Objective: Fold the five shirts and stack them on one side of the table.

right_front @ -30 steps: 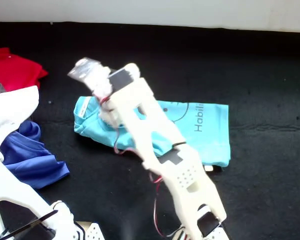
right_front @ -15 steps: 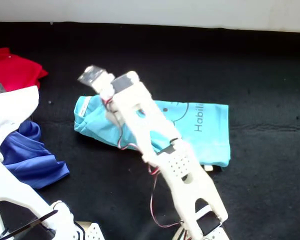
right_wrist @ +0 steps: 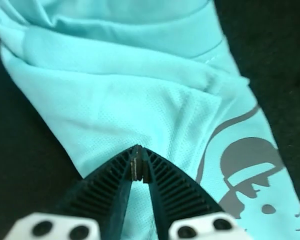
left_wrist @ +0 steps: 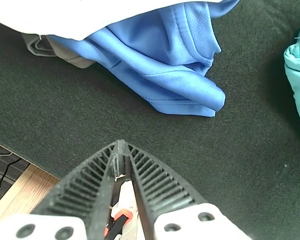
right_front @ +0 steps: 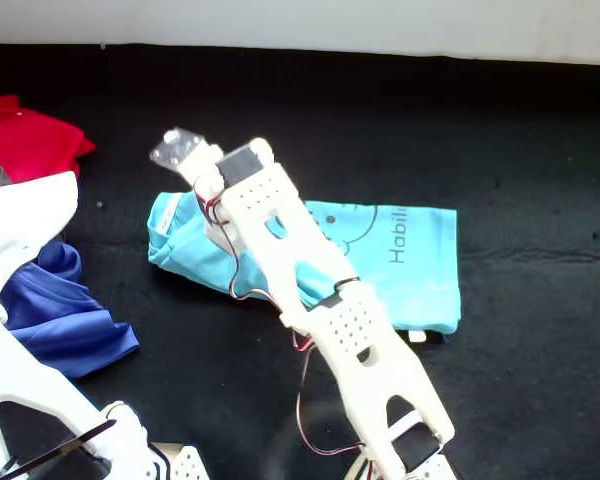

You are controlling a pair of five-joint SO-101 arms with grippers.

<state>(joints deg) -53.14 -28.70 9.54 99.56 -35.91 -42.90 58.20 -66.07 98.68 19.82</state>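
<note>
A turquoise shirt (right_front: 410, 260) lies partly folded at the table's middle, its print showing. My right arm (right_front: 280, 230) stretches from the front edge over the shirt's bunched left end. The right gripper (right_wrist: 138, 169) is shut just above the turquoise fabric (right_wrist: 115, 100), with nothing seen between its tips. At the left lies a pile: a red shirt (right_front: 25, 140), a white shirt (right_front: 25, 215) and a blue shirt (right_front: 60, 315). My left gripper (left_wrist: 121, 148) is shut over bare black table, short of the blue shirt (left_wrist: 165, 60), and holds nothing.
A bit of grey cloth (left_wrist: 50, 50) peeks out under the white shirt (left_wrist: 90, 15). The table's wooden edge (left_wrist: 15, 200) is close behind the left gripper. Black table surface (right_front: 520, 130) stretches to the right and back of the turquoise shirt.
The right arm's wrist dipped and shifted slightly right over the turquoise shirt's left end, then eased back a little. The shirts and the left arm stayed put.
</note>
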